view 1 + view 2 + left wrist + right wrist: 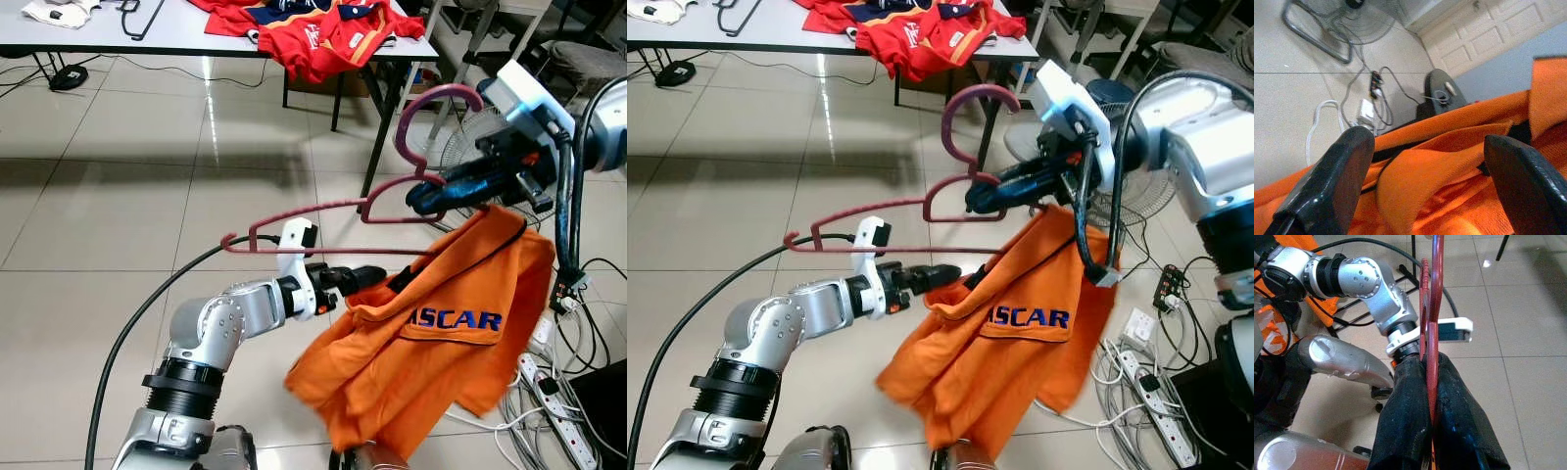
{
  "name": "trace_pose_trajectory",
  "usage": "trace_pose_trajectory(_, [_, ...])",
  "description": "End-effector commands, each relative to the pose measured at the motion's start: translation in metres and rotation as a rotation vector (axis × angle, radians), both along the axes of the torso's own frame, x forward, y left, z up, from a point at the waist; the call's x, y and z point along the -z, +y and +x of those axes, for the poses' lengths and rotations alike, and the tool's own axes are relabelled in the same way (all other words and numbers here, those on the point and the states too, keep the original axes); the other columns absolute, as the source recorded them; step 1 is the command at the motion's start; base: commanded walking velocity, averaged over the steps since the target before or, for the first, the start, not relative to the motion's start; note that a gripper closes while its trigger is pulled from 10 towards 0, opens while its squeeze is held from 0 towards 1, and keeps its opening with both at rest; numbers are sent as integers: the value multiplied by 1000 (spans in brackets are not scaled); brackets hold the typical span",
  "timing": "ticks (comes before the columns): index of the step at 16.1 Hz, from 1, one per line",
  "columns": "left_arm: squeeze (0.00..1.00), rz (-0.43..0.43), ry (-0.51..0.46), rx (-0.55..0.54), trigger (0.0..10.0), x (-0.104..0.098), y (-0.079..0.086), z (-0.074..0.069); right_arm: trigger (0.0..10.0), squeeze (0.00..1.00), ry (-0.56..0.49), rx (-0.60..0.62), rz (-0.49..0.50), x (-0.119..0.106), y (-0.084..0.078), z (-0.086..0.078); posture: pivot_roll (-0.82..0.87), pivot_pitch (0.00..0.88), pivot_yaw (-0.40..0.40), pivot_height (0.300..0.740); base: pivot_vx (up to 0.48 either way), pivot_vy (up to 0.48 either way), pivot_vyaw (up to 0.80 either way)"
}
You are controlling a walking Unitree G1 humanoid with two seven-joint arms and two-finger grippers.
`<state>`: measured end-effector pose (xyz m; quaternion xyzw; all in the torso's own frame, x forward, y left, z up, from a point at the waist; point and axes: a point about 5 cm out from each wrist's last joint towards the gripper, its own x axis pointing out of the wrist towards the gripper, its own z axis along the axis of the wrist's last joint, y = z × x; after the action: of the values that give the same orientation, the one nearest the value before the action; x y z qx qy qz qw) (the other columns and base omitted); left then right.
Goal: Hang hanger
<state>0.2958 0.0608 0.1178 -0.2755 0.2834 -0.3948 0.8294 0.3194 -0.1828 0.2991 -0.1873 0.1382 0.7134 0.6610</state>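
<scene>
A dark red hanger [313, 210] hangs in the air in front of me, its hook [431, 98] pointing up. My right gripper [416, 201] is shut on the hanger's neck; in the right wrist view both fingers [1408, 406] pinch the red rod [1437, 293]. An orange shirt [441, 362] lettered "ASCAR" droops from the hanger's right half. My left gripper [377, 275] sits at the shirt's collar, below the hanger's bottom bar. It is open, with orange fabric [1449, 147] bunched between its spread fingers [1337, 181].
A grey table [147, 44] stands behind with red shirts [323, 34] and a black hanger [137, 20] on it. On the right are a floor fan [470, 137], a power strip with tangled cables [549, 392] and chairs. Bare tiled floor lies to the left.
</scene>
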Motion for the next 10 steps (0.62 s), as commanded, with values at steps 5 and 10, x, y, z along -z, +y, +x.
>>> trace_pose_trajectory(5, [0,123,-46,49,10000,10,1,-12,0,0,-41,-31,11,-13,-2,-12,-120,131,-45,740,0,0,0])
trace_pose_trajectory(10, [0,61,-72,-99,10000,-8,25,-1,0,0,-104,-47,30,-33,-2,-21,-122,126,-32,740,0,0,0])
